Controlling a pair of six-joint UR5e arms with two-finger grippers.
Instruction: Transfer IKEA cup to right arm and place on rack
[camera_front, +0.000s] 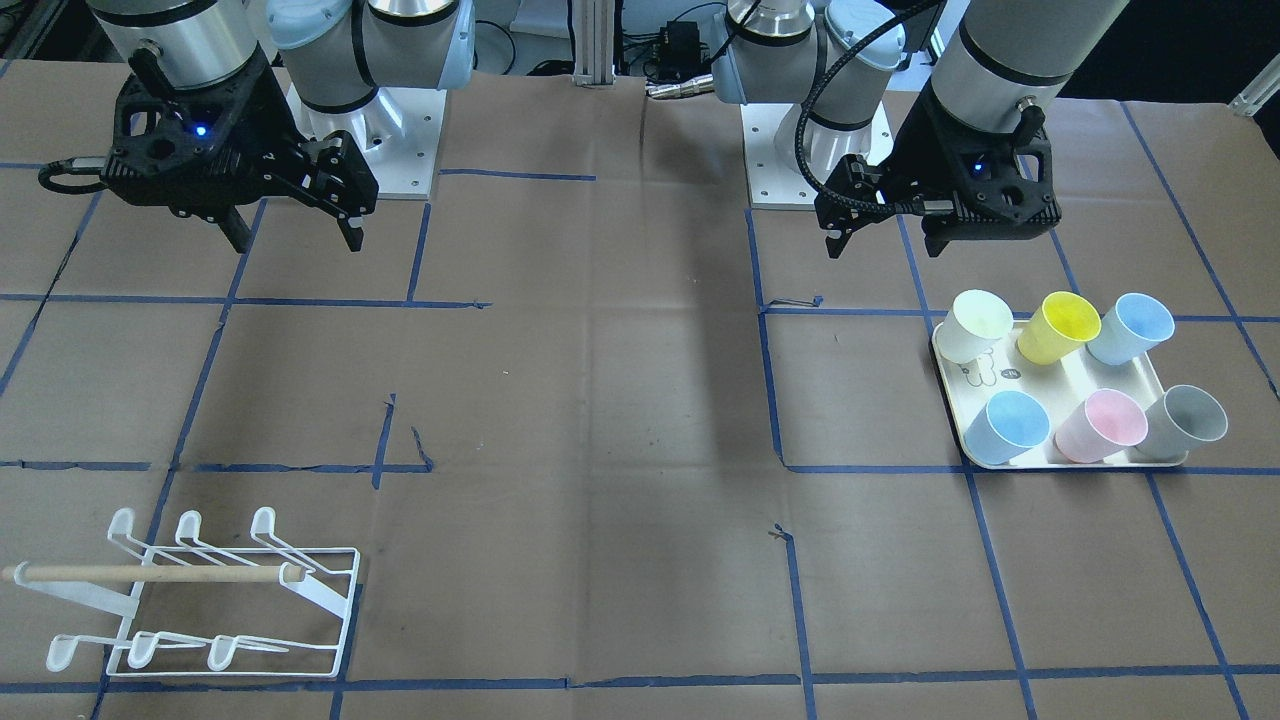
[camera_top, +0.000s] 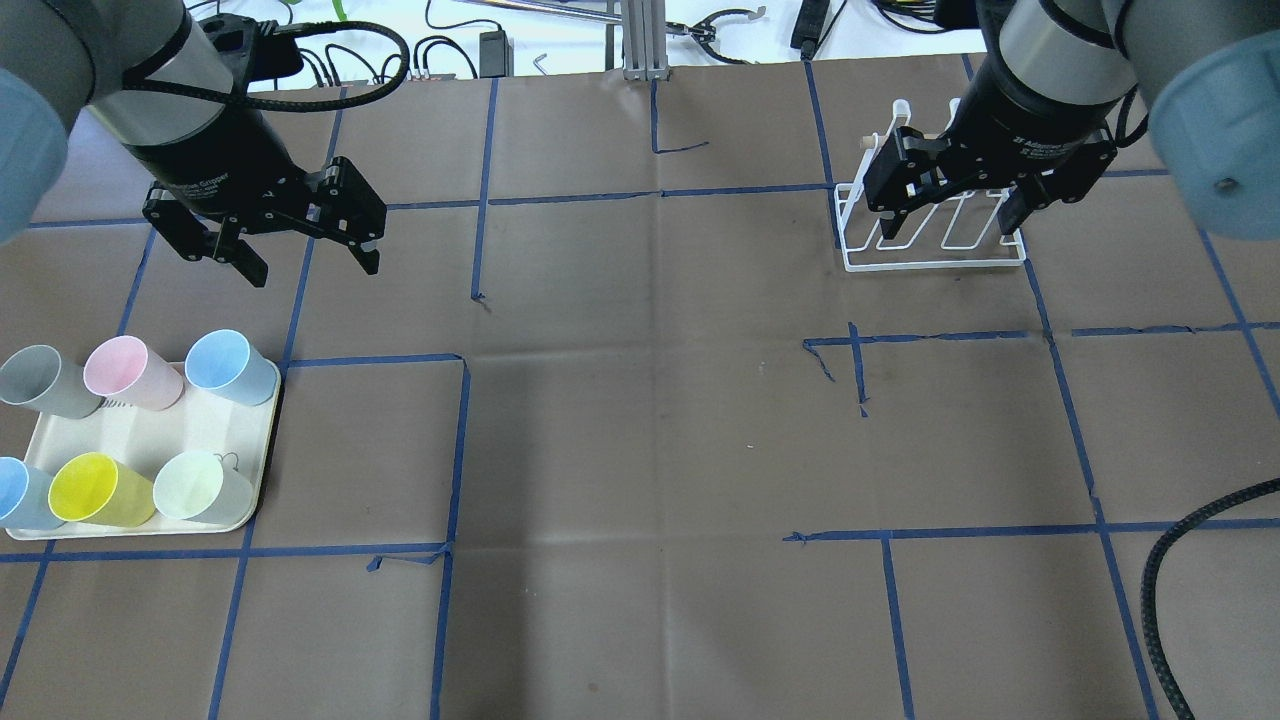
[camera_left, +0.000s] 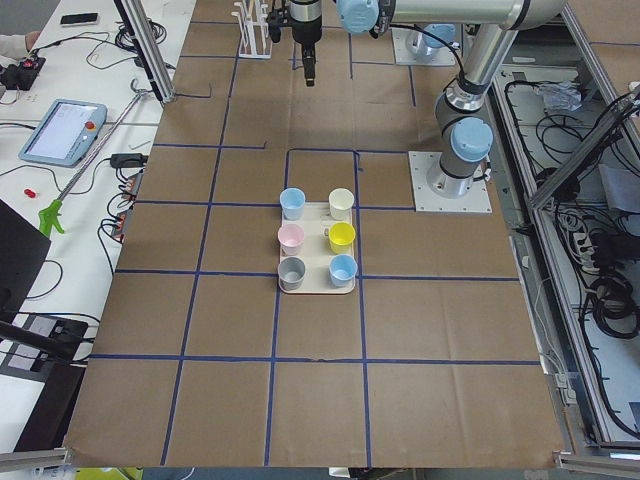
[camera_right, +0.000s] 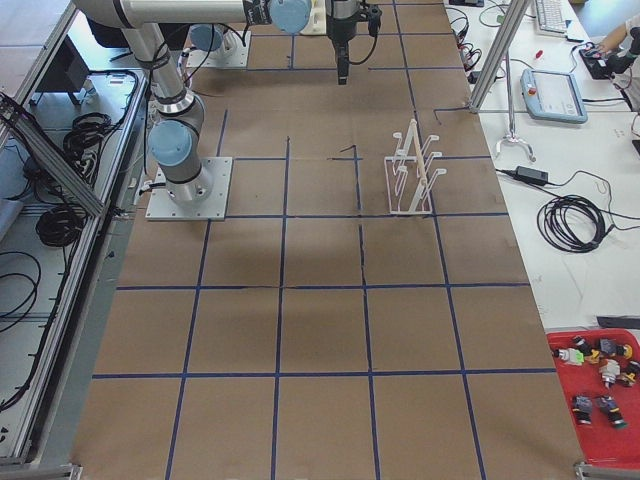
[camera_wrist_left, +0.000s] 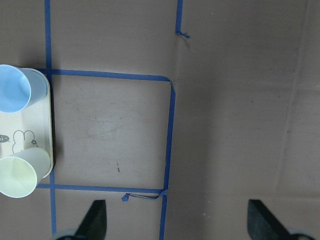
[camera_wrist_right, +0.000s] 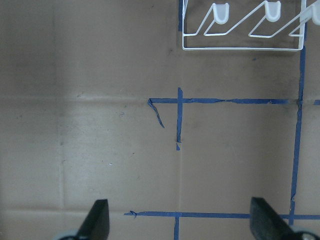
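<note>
Six IKEA cups stand on a cream tray (camera_top: 150, 430): grey (camera_top: 40, 380), pink (camera_top: 125, 370), blue (camera_top: 225, 365), a second blue (camera_top: 15, 492), yellow (camera_top: 95, 490) and pale green (camera_top: 195, 487). My left gripper (camera_top: 312, 268) is open and empty, held high just beyond the tray; its wrist view shows the blue cup (camera_wrist_left: 15, 87) and the pale cup (camera_wrist_left: 20, 172) at the left edge. My right gripper (camera_top: 950, 228) is open and empty, high over the table near the white wire rack (camera_top: 935, 255). The rack (camera_front: 200, 600) carries a wooden dowel and no cups.
Brown paper with a blue tape grid (camera_top: 660, 192) covers the table. A black cable (camera_top: 1180, 560) loops in at the overhead view's lower right. Both arm bases (camera_front: 370, 150) stand at the robot's edge. A red parts bin (camera_right: 600, 400) sits off the table.
</note>
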